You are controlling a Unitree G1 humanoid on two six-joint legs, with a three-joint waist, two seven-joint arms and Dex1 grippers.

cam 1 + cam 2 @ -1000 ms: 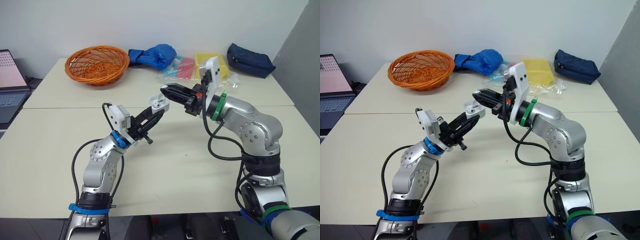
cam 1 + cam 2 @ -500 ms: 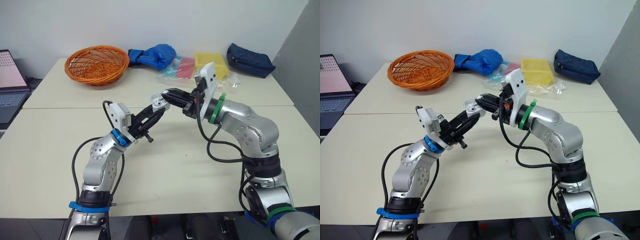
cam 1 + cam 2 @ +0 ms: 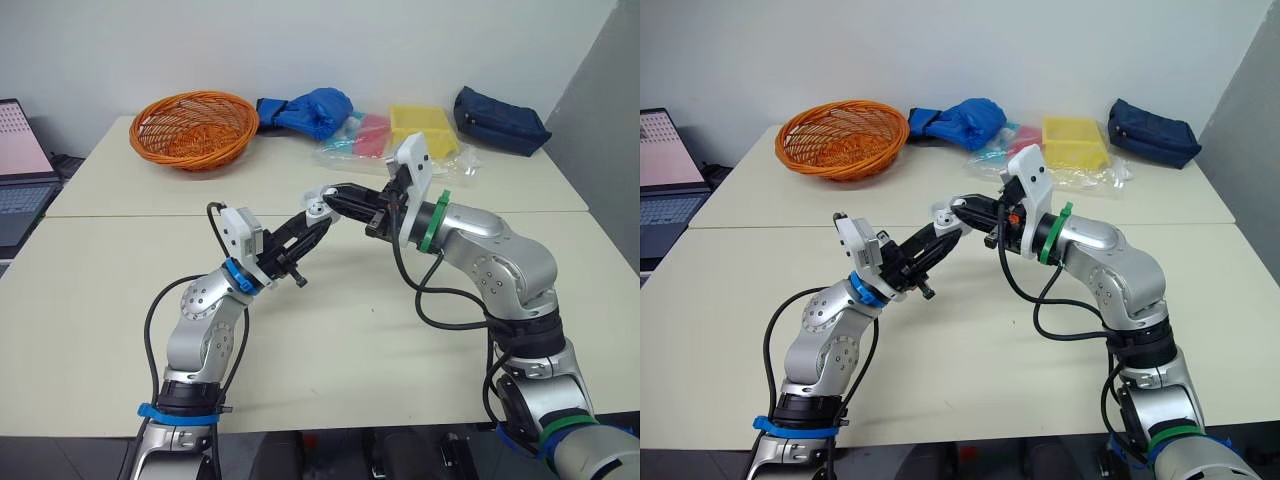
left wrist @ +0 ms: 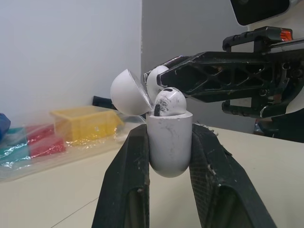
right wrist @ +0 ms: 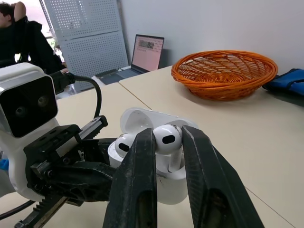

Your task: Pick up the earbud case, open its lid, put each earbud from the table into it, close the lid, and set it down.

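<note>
Over the table [image 3: 110,310], the right pincer's [image 3: 338,195] earbud [image 5: 167,138] has reached the case [image 4: 168,142].

Right gripper [image 3: 333,192]: brought lower and nearer over the last second, tips now set at the mouth of the open case [image 4: 169,142] (a gap was seen between them before). Earbud [image 5: 166,136]: carried along, stem now lowered into the case.

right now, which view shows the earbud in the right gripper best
The right wrist view: the earbud sits close up between the fingers of the right gripper, stem pointing into the case. The left wrist view shows it partly, behind the other earbud. In the eye views it is too small to tell from the case.
</note>
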